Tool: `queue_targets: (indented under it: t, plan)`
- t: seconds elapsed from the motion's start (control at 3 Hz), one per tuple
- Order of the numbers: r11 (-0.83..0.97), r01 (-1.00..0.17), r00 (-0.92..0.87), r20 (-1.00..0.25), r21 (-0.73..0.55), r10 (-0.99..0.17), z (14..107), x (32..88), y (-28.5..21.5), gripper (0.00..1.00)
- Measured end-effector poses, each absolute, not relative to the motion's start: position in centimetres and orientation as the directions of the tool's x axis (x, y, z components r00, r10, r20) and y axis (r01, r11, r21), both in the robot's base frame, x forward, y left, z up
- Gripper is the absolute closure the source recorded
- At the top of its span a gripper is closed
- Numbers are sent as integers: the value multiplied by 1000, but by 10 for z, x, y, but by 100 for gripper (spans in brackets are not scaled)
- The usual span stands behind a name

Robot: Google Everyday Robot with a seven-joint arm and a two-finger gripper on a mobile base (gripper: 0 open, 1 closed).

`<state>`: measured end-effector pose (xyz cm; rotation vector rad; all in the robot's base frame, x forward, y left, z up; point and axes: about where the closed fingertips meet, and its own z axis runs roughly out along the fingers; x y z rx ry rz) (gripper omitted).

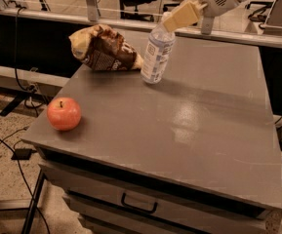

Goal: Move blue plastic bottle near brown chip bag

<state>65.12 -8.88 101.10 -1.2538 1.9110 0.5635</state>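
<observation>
The bottle [156, 55] is found at the far left part of the table [194, 126], its base resting on the surface and its body tilted so that the cap leans to the right, toward the arm. It is being let go at the neck by the claw [171, 22], which reaches in from the upper right; the claw appears to be opening at the cap end, though only one tan finger is plainly seen and the grip behind it is hidden. The chip bag [104, 50] lies crumpled just to the left of the bottle, with its nearest corner almost touching the base. The task is therefore judged to be nearly complete: the bottle is already beside the bag, and what is left is for it to be set upright and fully let go without being tipped over. A red apple [64, 114] sits at the near left corner, well apart from both things and out of the way. Nothing is seen between bottle and bag. A drawer handle [139, 204] is visible below the front edge.
</observation>
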Motion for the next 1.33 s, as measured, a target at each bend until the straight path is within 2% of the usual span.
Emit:
queue_targets:
  t: [0.67,1.33]
  plan:
    - [411,-911,-221,-792,-41,-569,1008,652,-84,4]
    - [409,-912,-221,-792,-40,-569,1007,652,-82,0]
